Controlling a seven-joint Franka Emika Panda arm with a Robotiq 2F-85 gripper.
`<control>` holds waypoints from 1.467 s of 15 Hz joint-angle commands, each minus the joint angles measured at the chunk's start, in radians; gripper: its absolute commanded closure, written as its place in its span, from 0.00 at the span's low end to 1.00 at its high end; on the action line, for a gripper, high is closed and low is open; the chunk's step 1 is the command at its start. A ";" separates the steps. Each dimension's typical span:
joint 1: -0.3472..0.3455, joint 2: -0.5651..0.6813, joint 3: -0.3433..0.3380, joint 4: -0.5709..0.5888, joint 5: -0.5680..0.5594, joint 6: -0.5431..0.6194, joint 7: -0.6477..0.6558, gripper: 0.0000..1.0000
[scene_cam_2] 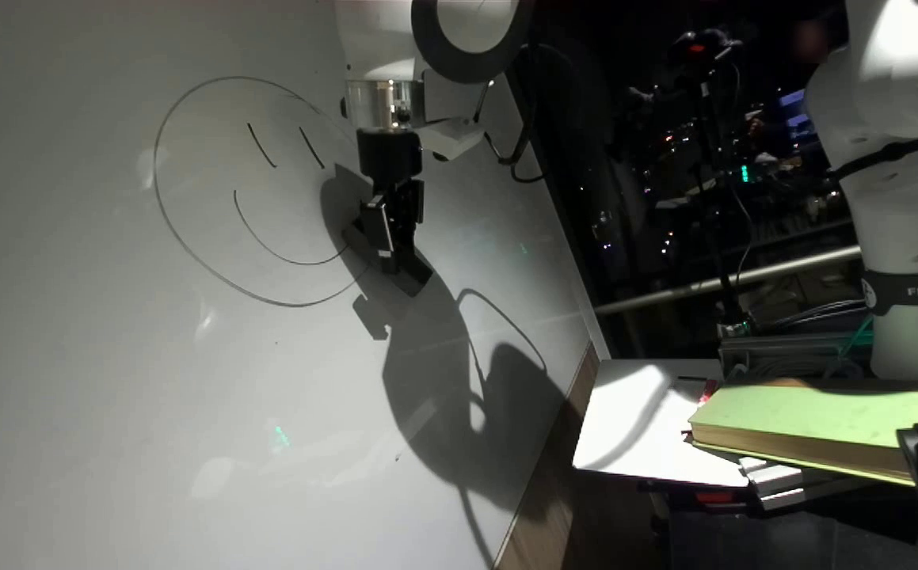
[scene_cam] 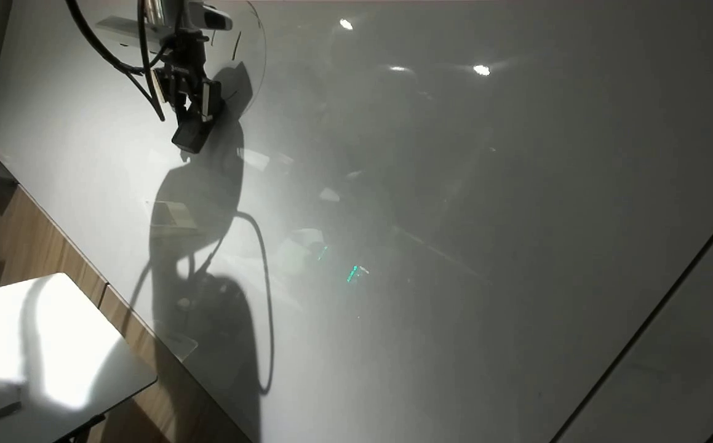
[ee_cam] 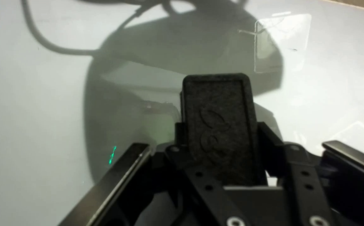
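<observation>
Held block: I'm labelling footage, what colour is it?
Dark grey, nearly black; the block shows best in the wrist view.

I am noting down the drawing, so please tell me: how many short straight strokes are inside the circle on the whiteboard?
2, in an exterior view: one stroke nearer the gripper, another stroke farther from it, both above the curved line. The gripper may hide others.
</observation>
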 commanded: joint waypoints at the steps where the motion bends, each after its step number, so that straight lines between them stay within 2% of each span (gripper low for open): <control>1: -0.003 0.053 -0.009 0.112 -0.010 -0.035 0.000 0.70; 12: -0.011 0.069 -0.056 0.336 -0.010 -0.224 -0.037 0.70; 22: -0.027 0.086 -0.101 0.516 -0.054 -0.359 -0.096 0.70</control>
